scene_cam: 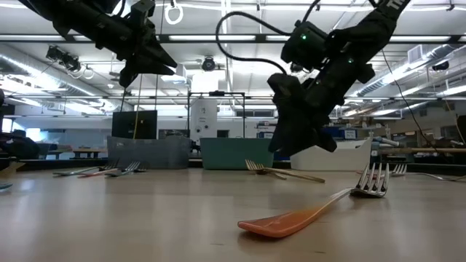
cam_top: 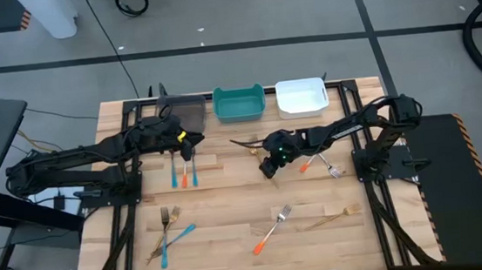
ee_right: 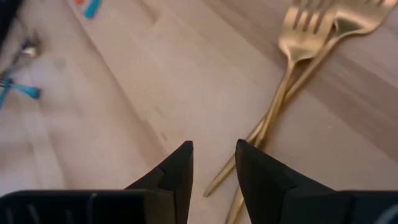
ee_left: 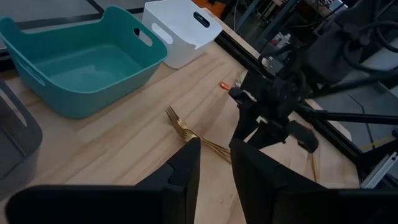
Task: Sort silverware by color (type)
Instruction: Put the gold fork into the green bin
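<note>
Two gold forks [ee_right: 292, 68] lie crossed on the table, also seen in the high view [cam_top: 245, 143] and the left wrist view [ee_left: 186, 132]. My right gripper [ee_right: 214, 155] hovers open just above their handle ends, near the table's middle [cam_top: 267, 168]. My left gripper [ee_left: 214, 165] is open and empty, raised near the grey bin [cam_top: 183, 114]. Below it a blue and an orange utensil [cam_top: 181, 172] lie side by side. An orange-handled fork [scene_cam: 306, 217] lies near the near edge [cam_top: 271, 228]. A gold fork crossing a blue utensil [cam_top: 167, 234] lies near-left.
A teal bin [cam_top: 238, 103] and a white bin [cam_top: 301, 97] stand beside the grey one along the far edge. More utensils [cam_top: 320, 163] lie under the right arm, and a gold one [cam_top: 336, 218] near-right. Bare wood shows in the table's middle.
</note>
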Controlling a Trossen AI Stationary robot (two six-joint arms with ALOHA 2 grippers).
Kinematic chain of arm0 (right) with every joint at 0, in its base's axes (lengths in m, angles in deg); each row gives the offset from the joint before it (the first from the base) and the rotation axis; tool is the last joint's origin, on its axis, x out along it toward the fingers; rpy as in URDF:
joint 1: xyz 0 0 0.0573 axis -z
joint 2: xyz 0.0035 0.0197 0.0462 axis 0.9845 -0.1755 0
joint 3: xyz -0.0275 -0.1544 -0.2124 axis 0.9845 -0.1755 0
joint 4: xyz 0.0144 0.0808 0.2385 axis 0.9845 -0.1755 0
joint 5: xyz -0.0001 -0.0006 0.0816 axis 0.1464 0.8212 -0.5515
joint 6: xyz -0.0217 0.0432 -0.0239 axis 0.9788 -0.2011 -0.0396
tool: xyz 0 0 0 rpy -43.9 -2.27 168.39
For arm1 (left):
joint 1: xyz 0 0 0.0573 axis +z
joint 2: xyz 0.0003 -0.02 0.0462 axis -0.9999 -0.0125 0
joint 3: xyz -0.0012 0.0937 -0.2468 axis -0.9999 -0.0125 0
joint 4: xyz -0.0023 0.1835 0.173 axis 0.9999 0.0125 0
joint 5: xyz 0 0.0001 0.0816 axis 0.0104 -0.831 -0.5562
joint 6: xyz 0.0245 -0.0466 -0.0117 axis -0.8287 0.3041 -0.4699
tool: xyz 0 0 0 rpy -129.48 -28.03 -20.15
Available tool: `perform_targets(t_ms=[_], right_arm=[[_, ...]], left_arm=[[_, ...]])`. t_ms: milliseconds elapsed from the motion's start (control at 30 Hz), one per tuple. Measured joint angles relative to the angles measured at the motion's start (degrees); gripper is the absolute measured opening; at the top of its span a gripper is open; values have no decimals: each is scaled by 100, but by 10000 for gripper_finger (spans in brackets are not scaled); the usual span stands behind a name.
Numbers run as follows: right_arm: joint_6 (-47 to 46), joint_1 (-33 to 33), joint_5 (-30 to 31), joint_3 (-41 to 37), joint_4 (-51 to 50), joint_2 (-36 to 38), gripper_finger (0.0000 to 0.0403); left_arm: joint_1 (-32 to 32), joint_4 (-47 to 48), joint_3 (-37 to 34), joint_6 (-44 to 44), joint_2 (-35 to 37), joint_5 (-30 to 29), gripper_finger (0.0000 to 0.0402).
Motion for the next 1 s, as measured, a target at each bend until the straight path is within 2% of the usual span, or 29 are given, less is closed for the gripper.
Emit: perform_targets(t_ms=[333, 600, 833, 1000], right_arm=[[15, -20, 592, 464, -1050, -195, 126], [-1, -71, 468, 468, -1140, -429, 126], [-29, -133, 592, 499, -1218, -610, 125], [-138, -139, 892, 505, -1512, -616, 97]], left_arm=[[0, 1, 0, -2, 0, 1, 98], [2, 29, 2, -20, 1, 2, 98], [2, 42, 2, -75, 0, 2, 98], [2, 44, 2, -254, 0, 0, 98]])
